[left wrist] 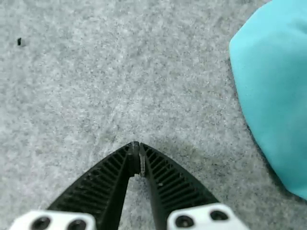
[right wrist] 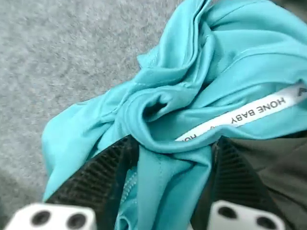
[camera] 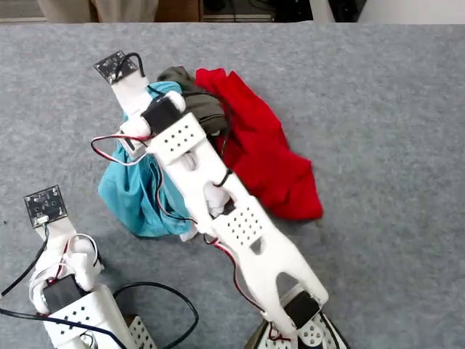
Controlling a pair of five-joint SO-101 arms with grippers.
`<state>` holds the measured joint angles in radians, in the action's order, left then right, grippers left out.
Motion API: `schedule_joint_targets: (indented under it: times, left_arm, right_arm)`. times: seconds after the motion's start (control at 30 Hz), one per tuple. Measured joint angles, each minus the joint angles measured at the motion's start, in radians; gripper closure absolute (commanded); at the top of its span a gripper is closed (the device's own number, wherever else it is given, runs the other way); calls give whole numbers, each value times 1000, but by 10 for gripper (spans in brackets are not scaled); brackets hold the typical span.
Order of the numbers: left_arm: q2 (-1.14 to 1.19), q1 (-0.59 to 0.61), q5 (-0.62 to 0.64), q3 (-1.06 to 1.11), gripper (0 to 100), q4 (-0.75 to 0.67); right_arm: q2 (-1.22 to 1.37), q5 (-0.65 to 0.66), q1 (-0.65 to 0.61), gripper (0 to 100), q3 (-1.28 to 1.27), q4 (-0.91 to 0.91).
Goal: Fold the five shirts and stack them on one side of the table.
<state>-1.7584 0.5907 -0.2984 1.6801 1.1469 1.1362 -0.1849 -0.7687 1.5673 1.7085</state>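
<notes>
The work is at its opening step: pulling one shirt free of the heap so it can be spread flat. Nothing is folded and no stack has been started.

The right gripper (right wrist: 173,143) is over the left side of the heap with its fingers apart, straddling a bunched ridge of the teal shirt (camera: 134,193). The cloth fills the gap, but the fingers do not look pressed onto it. The left gripper (left wrist: 135,146) hangs over bare table (camera: 385,109) at the near left, fingers closed on nothing, with the teal shirt's edge near it on the right.

The heap lies left of centre. The red shirt (camera: 269,156) sprawls to the right of the teal one, and a dark shirt (camera: 200,102) is wedged between them at the far end. Besides these three, only a bit of white cloth shows beneath the arm; any others may be buried.

The next move likely calls for closing firmly on that ridge and lifting it away from the dark shirt, which touches it — one layer, not two.

The teal cloth is thin, smooth and slippery-looking, falling in soft rounded folds, with a white label band (right wrist: 240,117) sewn inside. The red shirt is limp and creased. The table cover is grey and felt-like, so it will probably drag on the fabric.
</notes>
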Motion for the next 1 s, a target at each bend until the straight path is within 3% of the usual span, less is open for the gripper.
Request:
schedule_joint_targets:
  times: [0.13, 0.33, 0.67, 0.83, 1.0]
  left_arm:
    - [0, 0, 0, 0, 979, 0]
    - [0, 0, 0, 0, 979, 0]
    - [0, 0, 37, 0, 978, 0]
    - [0, 0, 37, 0, 909, 0]
    - [0, 17, 75, 0, 900, 0]
  right_arm:
    - [-2, 0, 0, 759, 46, 48]
    - [-57, 0, 49, 998, 46, 54]
    - [-218, 52, 164, 970, 46, 55]
    - [-315, 52, 195, 963, 34, 55]
    - [-348, 98, 150, 790, -150, 55]
